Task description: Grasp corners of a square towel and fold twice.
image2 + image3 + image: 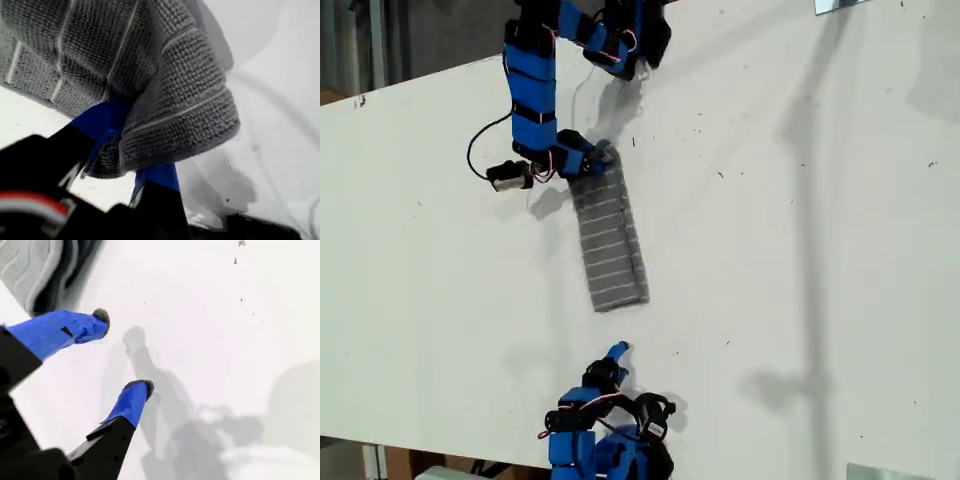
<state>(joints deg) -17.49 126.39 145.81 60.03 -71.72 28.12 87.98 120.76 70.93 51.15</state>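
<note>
The grey striped towel (610, 240) lies folded into a narrow strip on the white table (800, 250), running from the upper arm toward the lower one. My first gripper (598, 158) is shut on the strip's upper end. In the first wrist view, a bunched, layered corner of the towel (175, 100) hangs over the blue fingers (102, 120) of my first gripper (127, 150). My second gripper (617, 350) stands open just below the strip's lower end, apart from it. Its fingertips (101, 315) hover over bare table, and the towel's edge (30, 265) shows beyond my second gripper (122, 350).
A black cable (480, 140) loops off the upper arm toward the exterior view's left. The table's edge runs along the exterior view's upper left and lower left. Metal pieces sit at that view's top right (840, 5) and bottom right (890, 470).
</note>
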